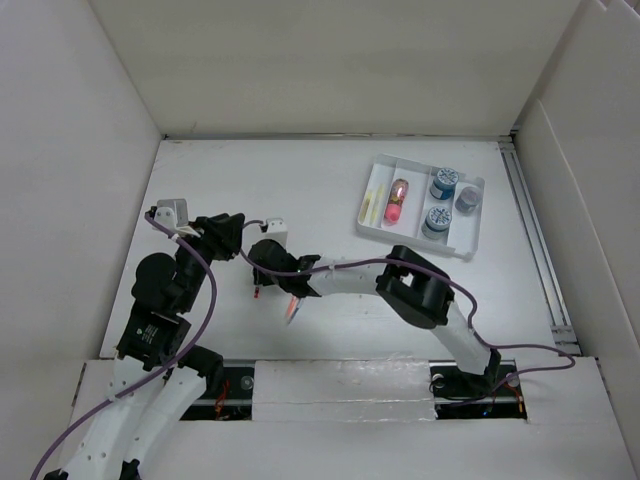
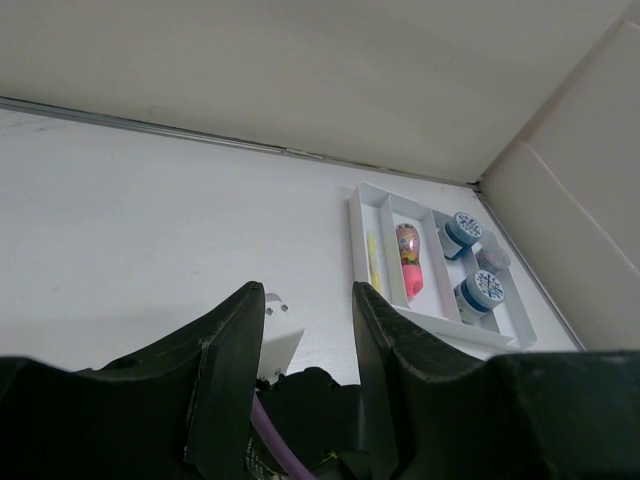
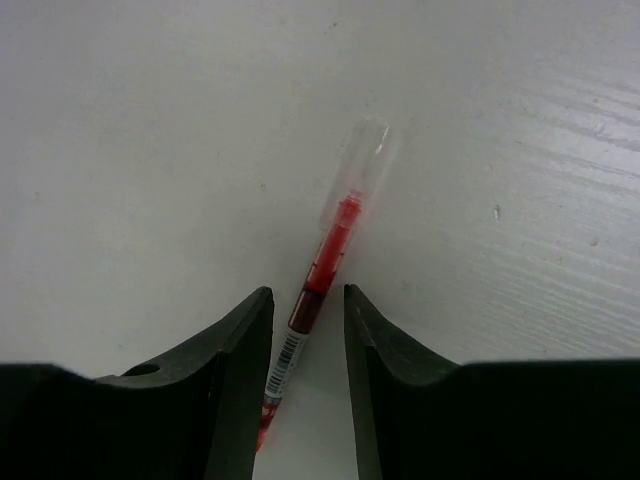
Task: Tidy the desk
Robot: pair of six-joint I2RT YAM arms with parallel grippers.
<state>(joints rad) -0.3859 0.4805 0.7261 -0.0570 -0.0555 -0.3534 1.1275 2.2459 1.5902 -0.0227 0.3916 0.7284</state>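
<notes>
The desk (image 1: 300,180) is a white tabletop with tall white walls. A red pen (image 3: 325,262) with a clear cap lies on it; in the top view the pen's red end shows just below my right gripper. My right gripper (image 3: 306,295) is open and low over the desk, its fingers either side of the pen's barrel with a gap on each side; it also shows in the top view (image 1: 262,280). My left gripper (image 2: 306,292) is open and empty, raised at the left (image 1: 232,238), close to the right wrist.
A small white compartmented tray (image 1: 412,240) sits at the back right, also in the left wrist view (image 2: 440,322). It holds a yellow stick, a pink and red item, two blue-and-white rolls and a grey object. A metal rail runs along the right wall.
</notes>
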